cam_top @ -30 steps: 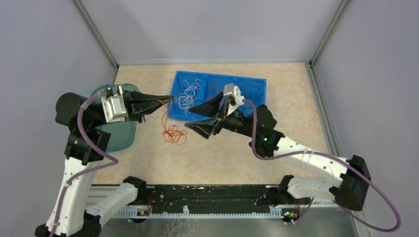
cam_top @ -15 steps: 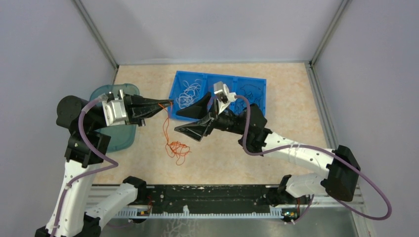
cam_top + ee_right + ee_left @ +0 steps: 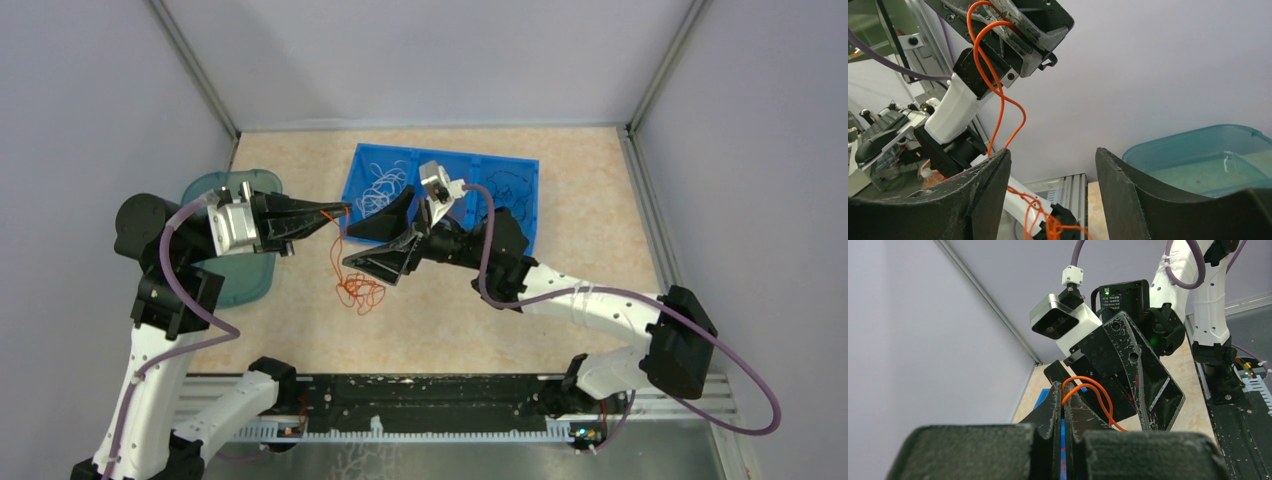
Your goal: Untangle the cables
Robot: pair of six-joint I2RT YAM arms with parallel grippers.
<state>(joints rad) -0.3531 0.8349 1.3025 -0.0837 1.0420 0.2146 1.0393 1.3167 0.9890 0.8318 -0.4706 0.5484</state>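
I see the left gripper clenched on the orange cable. In the left wrist view its two fingers are pressed together, and a small loop of the cable stands up out of them. From this pinch two thin strands hang down toward 6 o'clock and end in a curly orange bunch. The bunch hangs in the air, well above the table.

The right gripper is released: its jaws stand wide apart and they grasp nothing. This arm reaches in from about 4 o'clock. Its tips are just beside the hanging strands, between the left gripper's tips and the bunch. In the right wrist view the strands run down close to the edge of one finger, and more of the orange curls show lower, in the gap between the two fingers. Whether the strands touch that finger, I cannot tell.

The blue tray lies toward 12 o'clock on the table and has three compartments in a row. The white cables are in the compartment at its 9 o'clock end, and the black cables are in the one at its 3 o'clock end. The middle compartment is mostly hidden behind the right gripper. The orange bunch is at about 7 o'clock from the tray, outside it and apart from it.

A teal tub sits at 9 o'clock on the table, partly under the left arm.
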